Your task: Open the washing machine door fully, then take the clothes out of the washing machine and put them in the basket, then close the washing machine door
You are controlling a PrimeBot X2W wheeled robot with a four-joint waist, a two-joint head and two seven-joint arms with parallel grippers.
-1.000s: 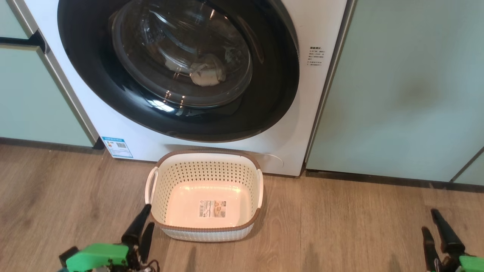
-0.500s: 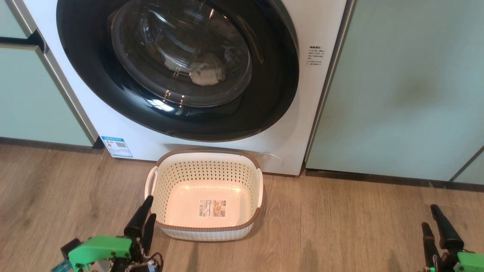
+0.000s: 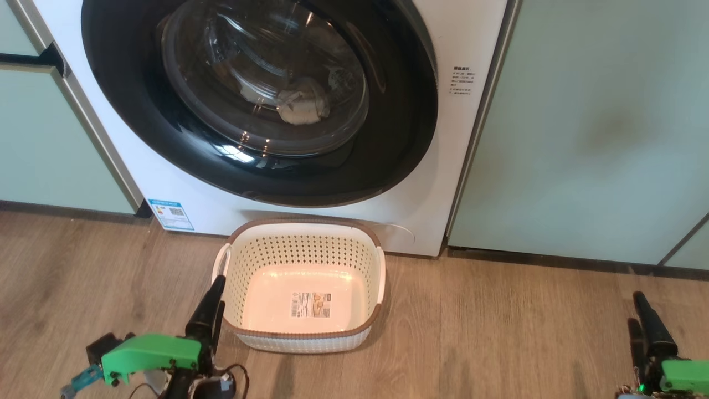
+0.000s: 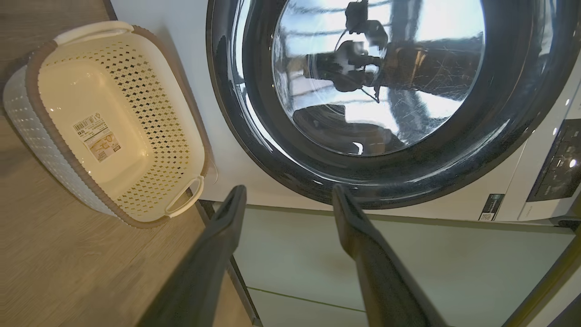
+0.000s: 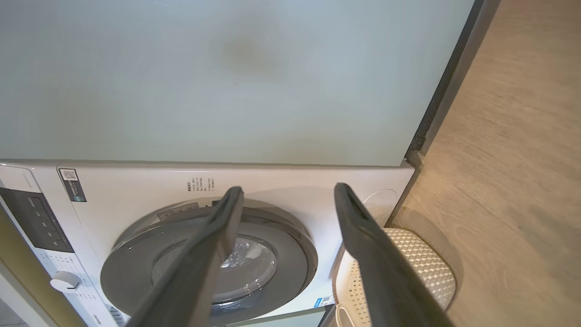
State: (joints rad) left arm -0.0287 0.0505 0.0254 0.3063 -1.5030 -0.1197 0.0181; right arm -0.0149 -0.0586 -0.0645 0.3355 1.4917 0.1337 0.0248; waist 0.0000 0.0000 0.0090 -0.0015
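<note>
Hovering beside the basket (image 3: 302, 249), the left gripper (image 3: 217, 291) points forward, jaws apart.

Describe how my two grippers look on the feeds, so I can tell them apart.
Both the left gripper and right gripper have two long, tapered dark fingers on a bright green housing. Black cables loop beside the left one's base; a small green light glows at the right's.

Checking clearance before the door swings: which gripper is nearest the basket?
The left gripper, beside the basket at its near-left corner; the right gripper hangs far off.
</note>
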